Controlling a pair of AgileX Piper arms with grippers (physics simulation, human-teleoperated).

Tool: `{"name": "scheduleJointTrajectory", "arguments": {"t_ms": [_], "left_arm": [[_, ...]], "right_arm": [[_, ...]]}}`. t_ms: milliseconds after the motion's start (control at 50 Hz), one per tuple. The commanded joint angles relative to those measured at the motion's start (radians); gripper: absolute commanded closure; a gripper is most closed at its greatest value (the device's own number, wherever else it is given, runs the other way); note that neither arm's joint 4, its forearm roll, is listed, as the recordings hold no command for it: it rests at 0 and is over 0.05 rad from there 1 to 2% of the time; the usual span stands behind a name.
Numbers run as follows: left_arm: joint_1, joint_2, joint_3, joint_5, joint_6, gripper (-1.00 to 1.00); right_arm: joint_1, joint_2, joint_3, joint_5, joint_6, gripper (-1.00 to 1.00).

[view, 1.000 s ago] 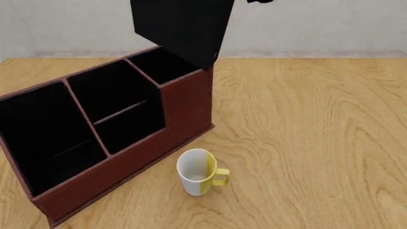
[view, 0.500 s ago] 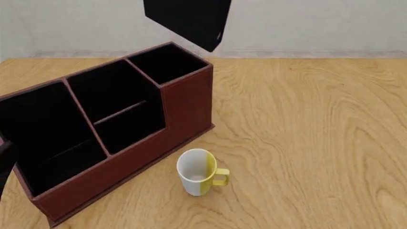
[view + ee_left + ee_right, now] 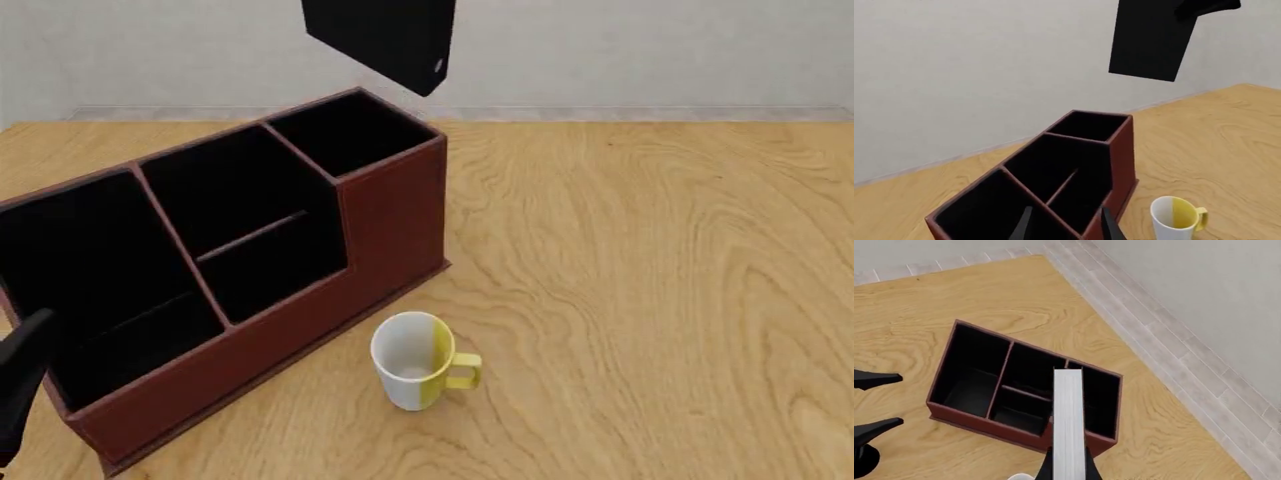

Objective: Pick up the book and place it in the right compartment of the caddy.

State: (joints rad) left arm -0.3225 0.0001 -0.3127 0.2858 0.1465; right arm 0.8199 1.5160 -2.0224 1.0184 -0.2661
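Overhead, book (image 3: 380, 35) above caddy (image 3: 387, 225); compartments seemingly bare, interiors dark.

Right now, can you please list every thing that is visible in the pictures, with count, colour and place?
book: one, black cover, light-grey page edge, held in the air above the caddy's tall end.
caddy: one, red-brown, black inside, four sections, on the table's left part.
mug: one, white and yellow, upright in front of the caddy.
table: one, light wood.
wall: light grey, behind the table.
right gripper: fingers closed on the book.
left gripper: dark fingers apart, near the caddy's low end.
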Motion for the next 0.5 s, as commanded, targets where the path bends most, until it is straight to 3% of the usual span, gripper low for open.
{"name": "scheduleJointTrajectory", "arguments": {"t_ms": [20,260,500], "left_arm": [[-0.012,0.0,-0.002,-0.003,0.002,-1.0],[0.019,0.0,-0.04,0.02,-0.002,-1.0],[0.037,0.0,-0.027,0.005,-0.006,-1.0]], "right_arm": [[-0.039,0.073,-0.112,0.034,0.051,1.0],[-0.067,0.188,-0.217,0.04,0.079,1.0],[-0.091,0.305,-0.329,0.053,0.071,1.0]]}}
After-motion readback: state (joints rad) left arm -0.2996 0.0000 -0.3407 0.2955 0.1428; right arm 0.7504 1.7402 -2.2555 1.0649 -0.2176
